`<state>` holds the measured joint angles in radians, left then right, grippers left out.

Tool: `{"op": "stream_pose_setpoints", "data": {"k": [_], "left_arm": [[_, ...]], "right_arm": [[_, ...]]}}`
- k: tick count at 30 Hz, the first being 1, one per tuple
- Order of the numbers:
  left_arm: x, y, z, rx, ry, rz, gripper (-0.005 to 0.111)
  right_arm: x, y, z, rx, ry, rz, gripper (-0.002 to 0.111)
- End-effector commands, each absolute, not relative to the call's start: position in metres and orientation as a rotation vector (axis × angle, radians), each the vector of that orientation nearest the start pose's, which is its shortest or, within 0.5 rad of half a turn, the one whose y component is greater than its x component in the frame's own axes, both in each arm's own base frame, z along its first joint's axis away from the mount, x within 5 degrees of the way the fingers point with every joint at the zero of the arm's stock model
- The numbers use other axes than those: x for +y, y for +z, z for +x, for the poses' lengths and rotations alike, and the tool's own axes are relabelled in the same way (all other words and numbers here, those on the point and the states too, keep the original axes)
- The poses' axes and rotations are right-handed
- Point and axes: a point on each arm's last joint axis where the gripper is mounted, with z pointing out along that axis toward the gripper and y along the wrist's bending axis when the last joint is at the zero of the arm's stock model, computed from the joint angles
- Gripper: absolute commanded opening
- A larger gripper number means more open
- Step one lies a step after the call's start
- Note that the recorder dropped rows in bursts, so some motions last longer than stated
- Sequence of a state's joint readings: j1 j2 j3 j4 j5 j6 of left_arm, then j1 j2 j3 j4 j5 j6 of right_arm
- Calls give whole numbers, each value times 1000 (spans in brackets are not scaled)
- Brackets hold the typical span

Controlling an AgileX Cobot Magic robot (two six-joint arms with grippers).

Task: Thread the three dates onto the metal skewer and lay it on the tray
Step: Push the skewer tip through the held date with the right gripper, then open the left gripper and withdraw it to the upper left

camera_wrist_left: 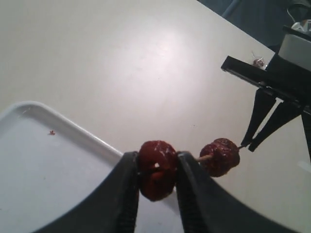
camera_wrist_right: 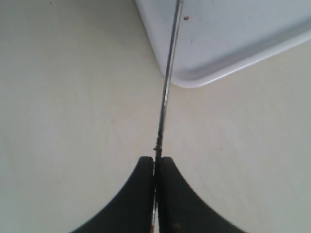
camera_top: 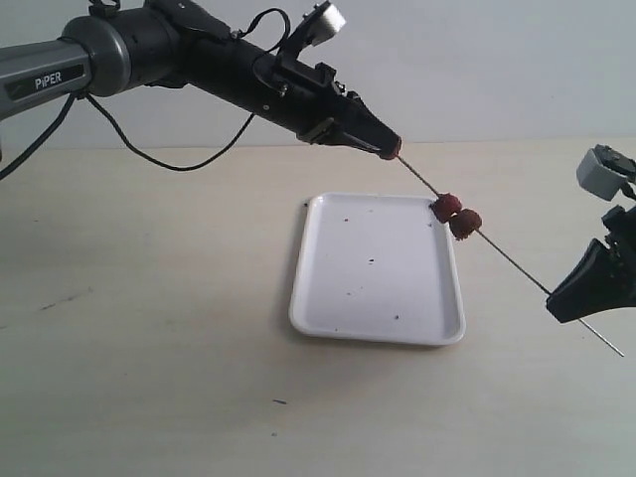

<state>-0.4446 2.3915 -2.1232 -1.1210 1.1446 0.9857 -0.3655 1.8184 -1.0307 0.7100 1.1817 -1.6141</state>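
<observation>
My left gripper (camera_top: pixel 393 147) (camera_wrist_left: pixel 156 156) is shut on one dark red date (camera_top: pixel 397 152) (camera_wrist_left: pixel 156 167), held at the upper end of the metal skewer (camera_top: pixel 512 263). Two more dates (camera_top: pixel 447 206) (camera_top: pixel 465 223) sit threaded side by side on the rod, in the air over the tray's far right rim. The left wrist view shows only one of them (camera_wrist_left: pixel 219 156). My right gripper (camera_top: pixel 558 296) (camera_wrist_right: pixel 156 160) is shut on the skewer (camera_wrist_right: pixel 167 73) near its lower end. The rod slants down to the right. The white tray (camera_top: pixel 368 298) (camera_wrist_left: pixel 39 160) (camera_wrist_right: pixel 233 39) lies flat and holds only dark specks.
The pale tabletop (camera_top: pixel 149 348) surrounds the tray. A black cable (camera_top: pixel 149 154) hangs from the left arm at the back left. A short stub of the skewer (camera_top: pixel 608 343) pokes out past the right gripper.
</observation>
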Motion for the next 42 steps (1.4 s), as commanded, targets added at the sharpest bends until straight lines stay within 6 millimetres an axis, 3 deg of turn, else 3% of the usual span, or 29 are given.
{"op": "stream_pose_setpoints", "data": {"k": [1,10,27,29,32,34,38,42], "left_arm": [[-297,226,418,2026,-1371,1233,27],[-300,230,418,2001,-1425,1196,27],[-303,235,416,1951,-1468,1180,28],[-303,234,416,1953,-1464,1183,35],[-302,233,417,1965,-1448,1191,60],[-301,231,417,1981,-1432,1198,70],[-293,230,424,1998,-1394,1177,69],[-276,232,436,1996,-1407,1108,59]], "right_arm": [[-51,178,306,2340,773,-1087,0],[-50,181,315,2308,745,-974,0],[-47,185,317,2245,777,-964,0],[-47,185,317,2245,777,-964,0],[-47,185,316,2245,783,-963,0],[-47,185,316,2244,785,-964,0],[-46,186,317,2256,800,-923,0],[-44,192,323,2287,895,-656,0]]}}
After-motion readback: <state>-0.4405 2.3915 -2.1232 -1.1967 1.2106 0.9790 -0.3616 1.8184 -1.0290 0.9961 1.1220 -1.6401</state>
